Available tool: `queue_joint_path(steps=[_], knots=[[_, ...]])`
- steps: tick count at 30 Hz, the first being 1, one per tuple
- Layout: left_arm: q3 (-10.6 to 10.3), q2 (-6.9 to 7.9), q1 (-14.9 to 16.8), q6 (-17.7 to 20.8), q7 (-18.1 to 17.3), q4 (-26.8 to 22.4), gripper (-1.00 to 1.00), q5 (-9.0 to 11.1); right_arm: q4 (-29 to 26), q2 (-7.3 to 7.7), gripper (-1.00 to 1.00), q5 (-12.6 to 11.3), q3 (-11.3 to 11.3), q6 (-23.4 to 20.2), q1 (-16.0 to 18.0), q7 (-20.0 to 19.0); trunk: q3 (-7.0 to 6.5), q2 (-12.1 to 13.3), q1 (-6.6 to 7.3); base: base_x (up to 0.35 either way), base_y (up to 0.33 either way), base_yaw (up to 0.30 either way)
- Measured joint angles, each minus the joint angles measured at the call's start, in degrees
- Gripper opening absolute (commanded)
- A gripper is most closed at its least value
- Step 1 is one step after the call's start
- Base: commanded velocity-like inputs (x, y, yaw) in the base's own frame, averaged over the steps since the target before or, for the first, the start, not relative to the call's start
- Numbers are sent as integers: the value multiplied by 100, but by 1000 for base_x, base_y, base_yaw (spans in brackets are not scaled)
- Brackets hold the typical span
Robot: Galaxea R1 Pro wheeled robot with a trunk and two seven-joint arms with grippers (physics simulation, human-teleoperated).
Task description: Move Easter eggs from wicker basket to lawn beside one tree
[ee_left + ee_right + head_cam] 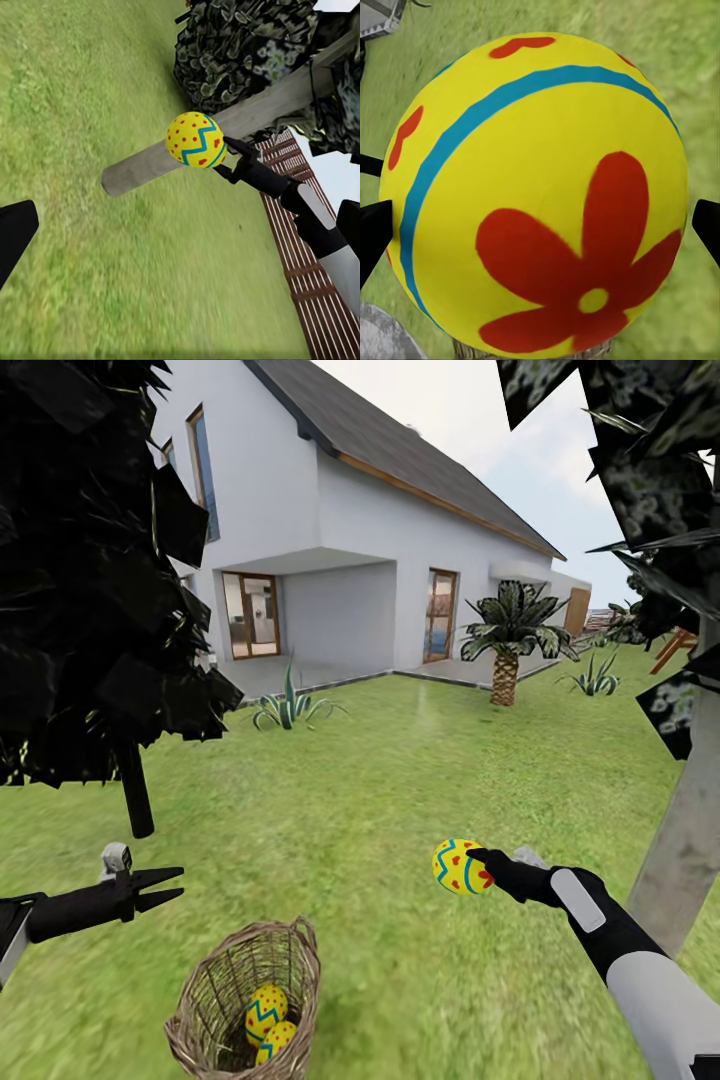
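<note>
My right gripper (478,868) is shut on a yellow Easter egg (458,866) with blue zigzags and red dots, held above the lawn (380,780). The same egg (536,195) looms large in the right wrist view, red flower facing the camera, and the egg (196,139) also appears in the left wrist view. Two more eggs (266,1005) (276,1040) lie inside the wicker basket (215,985) at the bottom of the head view. My left gripper (170,887) hovers open, up and to the left of the basket. The pale grey tree trunk (685,840) stands just right of the held egg.
A black-leaved tree with a thin dark trunk (134,790) stands at the left. A small palm (505,660) and spiky plants (288,705) grow near the white house (340,520). A brown slatted fence stands beyond the grey trunk (225,127).
</note>
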State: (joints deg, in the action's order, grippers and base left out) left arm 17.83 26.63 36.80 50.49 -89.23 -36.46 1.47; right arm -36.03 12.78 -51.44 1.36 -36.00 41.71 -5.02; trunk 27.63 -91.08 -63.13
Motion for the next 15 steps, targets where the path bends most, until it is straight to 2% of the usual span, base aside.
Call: queue_joint_path(steps=[4,11,15], knots=[[0,-1,1,3,-1,1,100,-2,3,1,-100,0,0,4,-2,1,-18,42,23,0,0,-151],[0,-9,2,15,-1,1,100,5,68,2,-100,3,-2,21,-2,1,-29,42,23,-5,0,-254],[0,-30,2,12,0,1,100,4,194,4,-100,4,-7,234,-2,-1,-42,42,21,-113,0,-268]])
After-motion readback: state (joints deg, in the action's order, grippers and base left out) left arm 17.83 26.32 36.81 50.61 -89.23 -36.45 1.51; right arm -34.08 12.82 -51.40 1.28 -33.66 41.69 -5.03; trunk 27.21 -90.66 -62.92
